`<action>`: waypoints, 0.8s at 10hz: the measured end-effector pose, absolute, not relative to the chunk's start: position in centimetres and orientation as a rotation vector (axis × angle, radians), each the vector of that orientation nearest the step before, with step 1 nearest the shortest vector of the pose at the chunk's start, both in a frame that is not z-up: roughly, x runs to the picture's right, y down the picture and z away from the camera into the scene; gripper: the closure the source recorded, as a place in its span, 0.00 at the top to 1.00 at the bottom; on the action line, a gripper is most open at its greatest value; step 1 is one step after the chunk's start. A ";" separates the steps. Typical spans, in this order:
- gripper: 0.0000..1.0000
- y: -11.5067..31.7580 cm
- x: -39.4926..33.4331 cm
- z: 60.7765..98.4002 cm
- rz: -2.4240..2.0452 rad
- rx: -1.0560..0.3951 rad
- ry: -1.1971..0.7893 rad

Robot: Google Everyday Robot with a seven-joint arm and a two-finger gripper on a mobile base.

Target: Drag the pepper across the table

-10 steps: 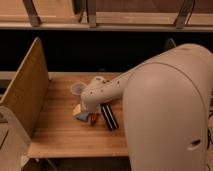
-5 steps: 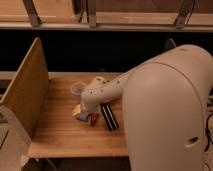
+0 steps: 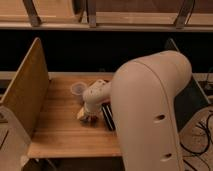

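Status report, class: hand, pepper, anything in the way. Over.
Hand low over the table, at the pepper. Pepper mostly hidden, red sliver showing. Clear cup behind, dark object close beside.

Pincer [image 3: 89,118], low over table [image 3: 60,127], hides pepper.

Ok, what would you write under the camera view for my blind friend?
A big white robot arm reaches down to a wooden table, its gripper low on the boards near the middle, beside a small red pepper. A clear cup stands just behind the gripper, and a tan board walls one side.
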State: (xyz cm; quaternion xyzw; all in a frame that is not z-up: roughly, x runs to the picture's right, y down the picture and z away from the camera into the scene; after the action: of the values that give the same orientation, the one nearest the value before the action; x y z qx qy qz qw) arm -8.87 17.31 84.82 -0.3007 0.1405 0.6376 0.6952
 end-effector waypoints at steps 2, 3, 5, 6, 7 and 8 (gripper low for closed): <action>0.80 17.0 -8.4 85.3 1.429 -0.669 0.340; 0.80 16.8 -8.2 85.3 1.431 -0.664 0.343; 0.80 16.9 -7.1 85.0 1.443 -0.654 0.365; 0.80 17.3 -6.4 85.1 1.457 -0.655 0.381; 0.80 17.7 -5.8 85.3 1.473 -0.660 0.395; 0.80 18.0 -5.3 85.6 1.486 -0.664 0.405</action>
State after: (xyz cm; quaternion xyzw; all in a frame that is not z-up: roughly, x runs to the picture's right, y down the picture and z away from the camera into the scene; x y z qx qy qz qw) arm -5.34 18.03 85.60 -0.2942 0.1795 0.6591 0.6685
